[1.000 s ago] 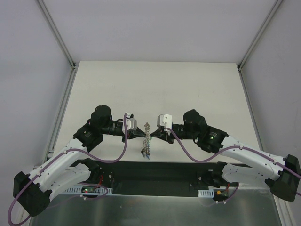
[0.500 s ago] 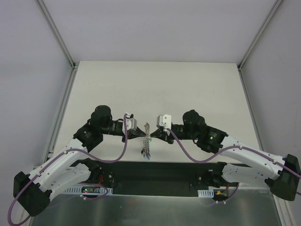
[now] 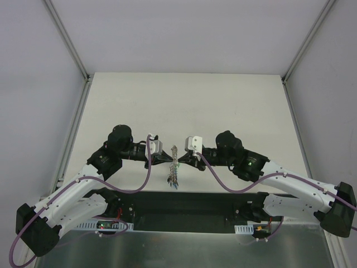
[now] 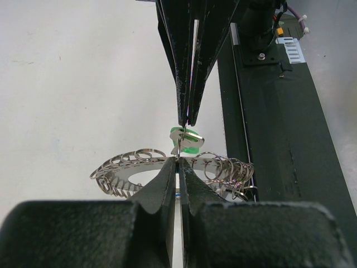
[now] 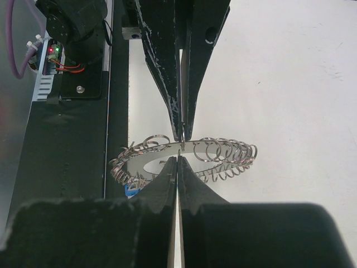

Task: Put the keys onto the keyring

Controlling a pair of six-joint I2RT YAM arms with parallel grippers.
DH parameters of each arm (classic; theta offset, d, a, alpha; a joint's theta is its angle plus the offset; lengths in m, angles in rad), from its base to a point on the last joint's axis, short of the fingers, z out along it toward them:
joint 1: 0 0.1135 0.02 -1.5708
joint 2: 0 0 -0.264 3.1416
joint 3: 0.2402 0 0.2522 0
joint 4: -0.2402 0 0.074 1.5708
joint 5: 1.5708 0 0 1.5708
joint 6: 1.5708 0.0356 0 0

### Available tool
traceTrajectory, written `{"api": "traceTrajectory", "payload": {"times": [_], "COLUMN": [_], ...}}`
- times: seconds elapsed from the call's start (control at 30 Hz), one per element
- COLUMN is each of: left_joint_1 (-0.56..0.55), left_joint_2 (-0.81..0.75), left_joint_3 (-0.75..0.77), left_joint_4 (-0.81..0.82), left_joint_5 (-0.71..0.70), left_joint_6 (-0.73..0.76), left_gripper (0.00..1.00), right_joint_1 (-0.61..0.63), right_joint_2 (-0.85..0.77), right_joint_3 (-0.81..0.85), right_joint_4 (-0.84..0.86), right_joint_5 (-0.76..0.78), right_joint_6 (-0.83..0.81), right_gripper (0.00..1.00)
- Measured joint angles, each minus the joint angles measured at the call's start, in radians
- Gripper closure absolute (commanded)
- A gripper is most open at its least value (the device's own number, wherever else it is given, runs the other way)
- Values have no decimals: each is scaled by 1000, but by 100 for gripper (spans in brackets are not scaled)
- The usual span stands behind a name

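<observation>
Hardly moved at all since a second ago, apart from a slight leftward creep of the right arm's elbow (image 3: pixel 227 143) in the overhead view. Holding the keyring (image 4: pixel 124 177) off the table (image 3: pixel 184 106) at centre frame, edge-on to the overhead camera and lying level in both wrist views. Clamped by the left gripper (image 4: pixel 177 166), jaws closed flat on the near rim at lower centre of its own view, probably to keep the fringe of small split rings (image 5: pixel 228 151) steady and reachable. Met from the opposite side by the right gripper (image 4: pixel 187 118), reaching down from the top of that view, jaws likewise closed, seemingly pinching the green-headed key (image 4: pixel 188 144) right at the far rim. Judged as mid-threading: bringing the key's hole to one small ring while bracing the keyring against the push. Hard to tell whether already hooked on or only touching. Dangling just below in the overhead view, other keys (image 3: pixel 173 181), apparently attached. Likely to need a small twist next; some risk of slipping from so thin a pinch.
</observation>
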Motion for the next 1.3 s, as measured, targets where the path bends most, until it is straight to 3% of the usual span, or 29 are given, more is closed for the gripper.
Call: {"api": "traceTrajectory", "payload": {"times": [1.3], "left_joint_1": [0], "left_joint_2": [5], "left_joint_3": [0], "left_joint_4": [5], "left_joint_5": [1], "left_joint_6": [0], "left_gripper": [100], "right_joint_1": [3], "right_joint_2": [13], "right_joint_3": [0], "right_joint_4": [-2], "right_joint_5": [22], "right_joint_6": [0], "right_gripper": [99]}}
